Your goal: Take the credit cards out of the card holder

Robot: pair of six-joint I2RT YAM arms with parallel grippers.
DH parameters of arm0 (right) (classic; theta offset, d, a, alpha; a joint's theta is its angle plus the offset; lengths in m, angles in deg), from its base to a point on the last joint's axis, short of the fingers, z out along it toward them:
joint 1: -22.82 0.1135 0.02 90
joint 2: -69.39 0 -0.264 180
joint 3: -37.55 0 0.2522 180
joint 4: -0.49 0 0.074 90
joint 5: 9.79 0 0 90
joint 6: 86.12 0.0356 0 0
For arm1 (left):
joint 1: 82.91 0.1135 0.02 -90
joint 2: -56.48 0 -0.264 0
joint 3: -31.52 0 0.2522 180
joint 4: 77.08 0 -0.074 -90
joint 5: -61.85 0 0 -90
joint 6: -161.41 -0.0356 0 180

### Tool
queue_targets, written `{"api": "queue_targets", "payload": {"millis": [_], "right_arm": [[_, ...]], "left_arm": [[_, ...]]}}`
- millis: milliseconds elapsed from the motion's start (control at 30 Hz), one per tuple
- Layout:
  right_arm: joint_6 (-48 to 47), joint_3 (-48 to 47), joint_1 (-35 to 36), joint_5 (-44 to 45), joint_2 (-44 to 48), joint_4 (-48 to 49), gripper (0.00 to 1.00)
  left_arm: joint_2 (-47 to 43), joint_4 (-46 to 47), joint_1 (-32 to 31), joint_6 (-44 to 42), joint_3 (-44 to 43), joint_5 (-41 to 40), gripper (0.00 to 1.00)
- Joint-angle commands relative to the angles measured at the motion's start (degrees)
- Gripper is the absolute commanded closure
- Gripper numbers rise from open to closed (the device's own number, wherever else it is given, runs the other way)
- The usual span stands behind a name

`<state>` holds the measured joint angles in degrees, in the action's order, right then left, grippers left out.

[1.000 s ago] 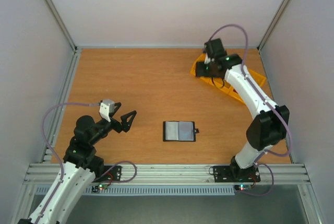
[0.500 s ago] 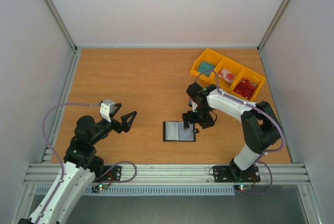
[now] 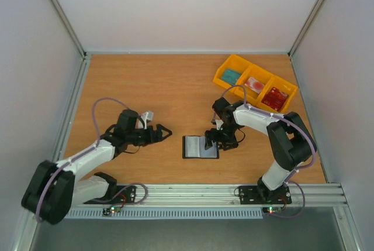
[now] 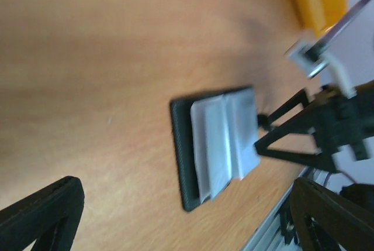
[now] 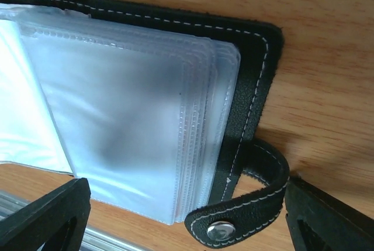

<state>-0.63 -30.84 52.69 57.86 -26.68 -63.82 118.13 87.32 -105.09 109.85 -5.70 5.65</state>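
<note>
- The card holder (image 3: pixel 198 147) is seen lying open and flat on the wooden counter (image 3: pixel 146 87), near its front edge and roughly midway between the two arms.
- In the right wrist view, the card holder (image 5: pixel 146 105) is shown as a black stitched cover with a stack of clear plastic sleeves on it. A strap with a metal snap (image 5: pixel 217 231) curls out from its edge.
- Whether any card sits inside the sleeves cannot be told.
- The right fingers (image 3: pixel 212 140) are lowered over the tab-side edge of the card holder. In the wrist view the right fingers (image 5: pixel 47 216) are spread wide, with nothing gripped between them. Contact with the holder cannot be confirmed.
- The left fingers (image 3: pixel 159 132) are held to the left of the card holder, apart from it and pointed toward it. In the wrist view the left fingers (image 4: pixel 41 216) are spread wide and hold nothing, and the card holder (image 4: pixel 219 143) appears ahead of them, blurred.
- A yellow tray (image 3: pixel 218 78) with three compartments stands at the far right of the counter, well apart from the card holder.
- One flat card-like item is seen in each compartment: a teal one (image 3: pixel 232 76), a pale one with red (image 3: pixel 255 84) and a red one (image 3: pixel 276 98).
</note>
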Motion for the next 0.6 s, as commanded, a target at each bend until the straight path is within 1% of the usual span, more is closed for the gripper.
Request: {"api": "queue_targets", "payload": {"millis": [0,67,167,300,433,500,567], "right_arm": [[-0.5,2.3,-0.3,-3.4,-0.8,6.3,0.11],[-0.9,2.8,-0.3,-4.4,-1.2,6.8,0.12],[-0.4,4.1,-0.3,-5.7,-0.7,8.7,0.14],[0.8,4.6,0.4,-8.8,-1.2,11.8,0.16],[1.6,4.7,0.9,-10.8,-2.4,14.7,0.16],[1.8,4.7,0.9,-11.1,-2.4,15.3,0.16],[1.8,4.4,1.0,-11.2,-2.5,15.5,0.16]], "left_arm": [[8.7,0.2,-6.6,3.3,-0.4,-3.0,0.01],[12.7,0.7,-8.7,5.1,-0.2,-3.1,0.01],[17.9,0.9,-9.2,6.0,-1.4,-3.0,0.01],[25.4,5.9,-10.8,5.1,-4.1,1.5,0.01],[31.2,6.8,-11.6,4.9,-6.4,2.8,0.01],[32.1,6.9,-11.6,4.8,-6.9,3.2,0.05],[31.9,8.7,-11.8,4.3,-7.0,4.7,0.12]]}}
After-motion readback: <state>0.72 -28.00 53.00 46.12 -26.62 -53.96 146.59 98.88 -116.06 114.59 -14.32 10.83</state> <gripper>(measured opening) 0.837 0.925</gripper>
